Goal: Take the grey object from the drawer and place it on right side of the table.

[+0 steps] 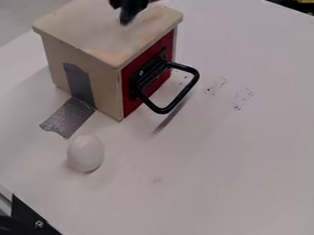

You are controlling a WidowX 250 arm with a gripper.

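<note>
Over the wooden box (78, 22), my claw (135, 8) hangs; whether wide or narrow, I cannot tell. The drawer (127, 103) looks closed, the grey object presumably inside, so opening comes first: I should hook the black handle (181, 95) and pull.

Wht tbl (237, 169) w/ drawer box (108, 84), tape (69, 118), egg (86, 153)

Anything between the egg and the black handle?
No, only bare white table between the egg and handle, seen in the camera view.
</note>
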